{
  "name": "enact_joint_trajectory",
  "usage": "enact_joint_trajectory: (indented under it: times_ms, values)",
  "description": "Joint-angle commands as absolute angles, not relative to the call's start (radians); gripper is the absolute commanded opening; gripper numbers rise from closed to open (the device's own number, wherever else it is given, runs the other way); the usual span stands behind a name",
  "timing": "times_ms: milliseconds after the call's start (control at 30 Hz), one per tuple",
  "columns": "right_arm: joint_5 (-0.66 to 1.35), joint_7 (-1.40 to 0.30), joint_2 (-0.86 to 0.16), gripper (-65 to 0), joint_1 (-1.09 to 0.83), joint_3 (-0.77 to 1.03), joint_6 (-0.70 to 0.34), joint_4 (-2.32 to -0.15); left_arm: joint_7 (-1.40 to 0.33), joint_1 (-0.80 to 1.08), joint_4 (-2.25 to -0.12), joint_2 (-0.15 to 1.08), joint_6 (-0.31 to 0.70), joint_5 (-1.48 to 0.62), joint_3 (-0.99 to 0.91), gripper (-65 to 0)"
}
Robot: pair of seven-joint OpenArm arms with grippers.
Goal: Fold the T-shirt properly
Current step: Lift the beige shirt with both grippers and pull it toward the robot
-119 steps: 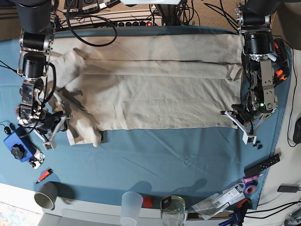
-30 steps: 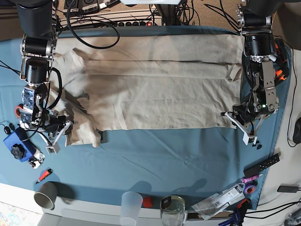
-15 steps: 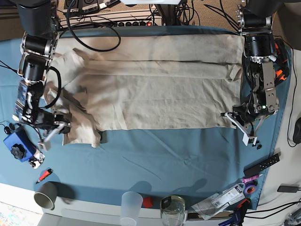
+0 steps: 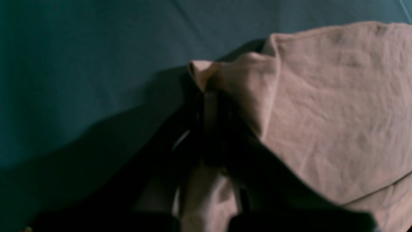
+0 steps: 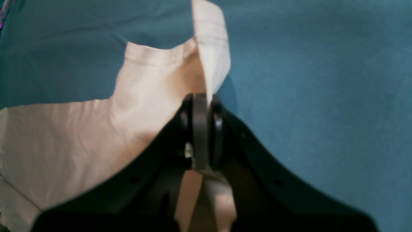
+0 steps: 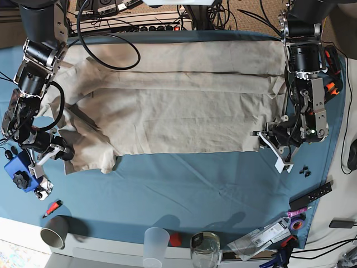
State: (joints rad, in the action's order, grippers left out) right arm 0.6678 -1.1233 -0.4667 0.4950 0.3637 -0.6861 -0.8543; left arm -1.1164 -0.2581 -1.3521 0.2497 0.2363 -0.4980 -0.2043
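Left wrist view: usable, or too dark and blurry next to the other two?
Left wrist: dim, soft, the left claw nearly lost in shadow against the T-shirt. Right wrist: brighter, fabric highlights washed out, mild blur. Base: evenly lit, sharp, slightly bowed at the edges.

One T-shirt (image 6: 178,100) lies on the worktop (image 6: 184,195), worked by two arms; along the near edge stand two cups (image 6: 54,230) and one glass jar (image 6: 204,249).
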Motion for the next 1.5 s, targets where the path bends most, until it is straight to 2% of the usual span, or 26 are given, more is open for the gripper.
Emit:
enact_joint_trajectory:
  times_ms: [0, 267, 333, 433, 767, 1033, 1300, 1467]
  values:
    - [0.698, -1.114, -0.492, -65.0, 0.524, 0.368, -0.698, -0.870, -1.121, -0.280, -1.379, 0.268, 0.237, -0.508, -0.210, -65.0]
    - [0.805, -1.201, -0.533, -65.0, 0.523, 0.368, -0.698, -0.886, -1.155, -0.280, -1.395, 0.289, 0.240, -0.582, -0.268, -65.0]
    - [0.833, -1.234, -0.542, -65.0, 0.522, 0.368, -0.698, -0.918, -1.166, -0.280, -1.396, 0.289, 0.292, -0.632, -0.293, -65.0]
    - [0.858, -1.270, -0.549, -65.0, 0.513, 0.368, -0.698, -0.992, -1.187, -0.280, -1.396, 0.290, 0.343, -0.707, -0.318, -65.0]
    - [0.893, -1.334, -0.549, -65.0, 0.387, 0.368, -0.654, -1.319, -1.207, -0.280, -1.462, 0.349, 0.342, -0.721, -0.318, -65.0]
    - [0.909, -1.337, -0.549, -65.0, 0.344, 0.376, -0.653, -1.323, -1.247, -0.220, -1.516, 0.395, 0.395, -0.828, -0.318, -65.0]
    - [0.979, -1.396, -0.549, -65.0, 0.344, 0.444, -0.654, -1.323, -1.248, -0.064, -1.674, 0.399, 0.395, -0.823, -0.323, -65.0]
    - [0.981, -1.396, -0.550, -65.0, 0.333, 0.495, -0.654, -1.324, -1.236, 0.022, -1.757, 0.399, 0.421, -0.824, -0.395, -65.0]
